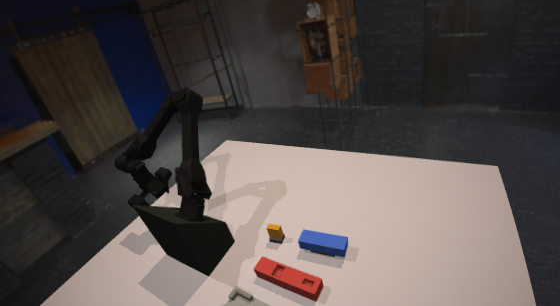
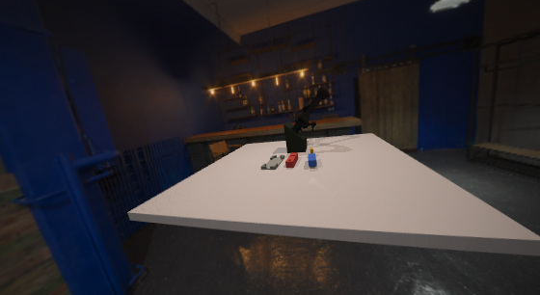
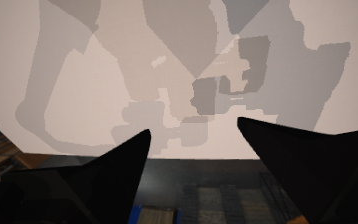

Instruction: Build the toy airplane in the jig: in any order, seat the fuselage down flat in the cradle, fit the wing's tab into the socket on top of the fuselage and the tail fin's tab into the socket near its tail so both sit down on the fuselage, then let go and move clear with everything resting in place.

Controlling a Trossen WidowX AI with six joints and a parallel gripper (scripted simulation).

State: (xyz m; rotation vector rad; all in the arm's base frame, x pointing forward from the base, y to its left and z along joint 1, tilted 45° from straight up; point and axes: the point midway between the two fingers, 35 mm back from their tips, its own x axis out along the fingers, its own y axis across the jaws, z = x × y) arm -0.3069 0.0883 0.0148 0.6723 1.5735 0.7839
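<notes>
Black arm's gripper [image 3: 195, 137], fingers spread wide and holding nothing, folded back near its dark wedge-shaped base [image 1: 200, 240]; red slotted fuselage block [image 1: 288, 277], blue wing block [image 1: 323, 242] and small orange tail fin [image 1: 275, 232] lie loose on the white table [image 1: 425, 215], grey jig cradle [image 2: 273, 162] beside, unfilled, awaiting pickup

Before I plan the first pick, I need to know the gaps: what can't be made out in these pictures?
- Jig: the top view's bottom edge cuts it off; only a grey corner shows.
- Jig cradle: too small in the exterior view to read.
- Sockets in the red fuselage: visible from the top, depth unclear.
- Tabs on the blue wing and orange tail fin: not visible.
- All parts: outside the wrist view, which shows only open jaws and shadowed table.
</notes>
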